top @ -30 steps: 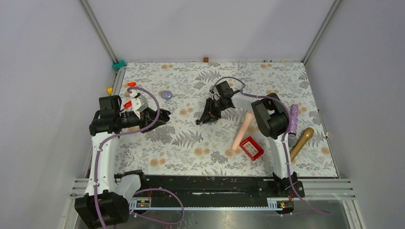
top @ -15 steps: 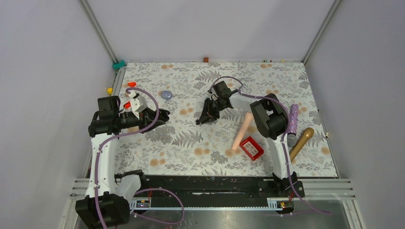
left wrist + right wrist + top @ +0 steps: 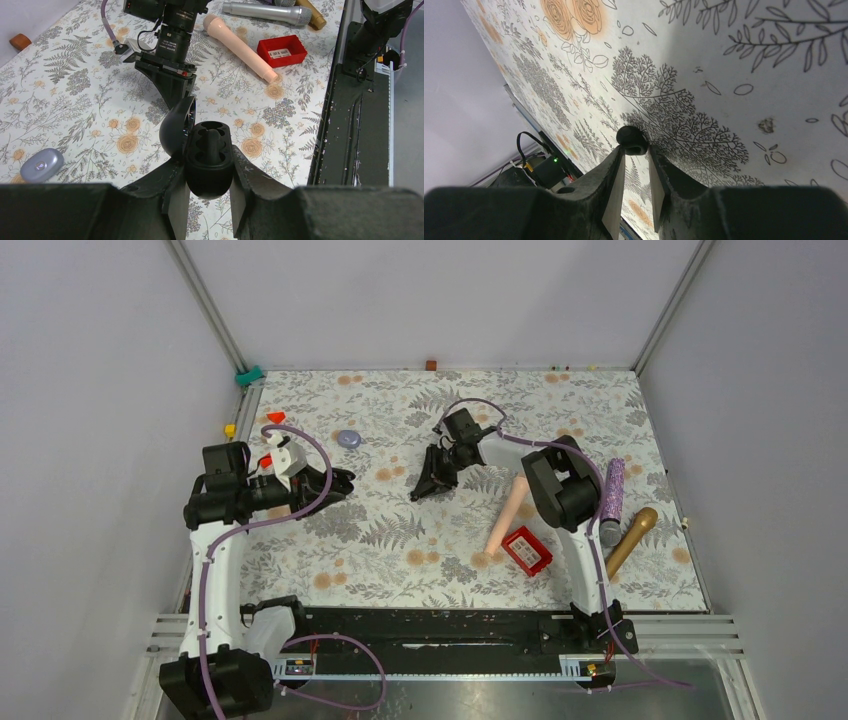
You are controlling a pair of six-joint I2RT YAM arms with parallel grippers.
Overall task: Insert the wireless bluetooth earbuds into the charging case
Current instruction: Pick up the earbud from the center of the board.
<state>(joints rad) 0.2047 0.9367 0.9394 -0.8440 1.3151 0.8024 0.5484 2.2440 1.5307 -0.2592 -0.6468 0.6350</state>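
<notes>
My left gripper point(image 3: 340, 482) is shut on the charging case point(image 3: 207, 160), a glossy black oval held above the table at the left. Its lid point(image 3: 177, 127) stands open to the left and the dark wells face the camera. My right gripper point(image 3: 422, 488) points down at the table's middle. In the right wrist view its fingertips point(image 3: 636, 152) close on one small black earbud point(image 3: 632, 141) right at the floral tabletop. The other earbud does not show in any view. The right gripper point(image 3: 172, 75) also shows in the left wrist view, just beyond the case.
A pink cylinder point(image 3: 507, 513) and a red box point(image 3: 527, 550) lie right of centre. A purple-silver microphone point(image 3: 611, 498) and a gold one point(image 3: 632, 540) lie at the right edge. A lavender dome point(image 3: 348, 439) and red blocks point(image 3: 275, 417) sit at the back left.
The right wrist has shifted slightly left and away from the base, its fingers staying low at the same spot. The left arm and case have barely moved.
</notes>
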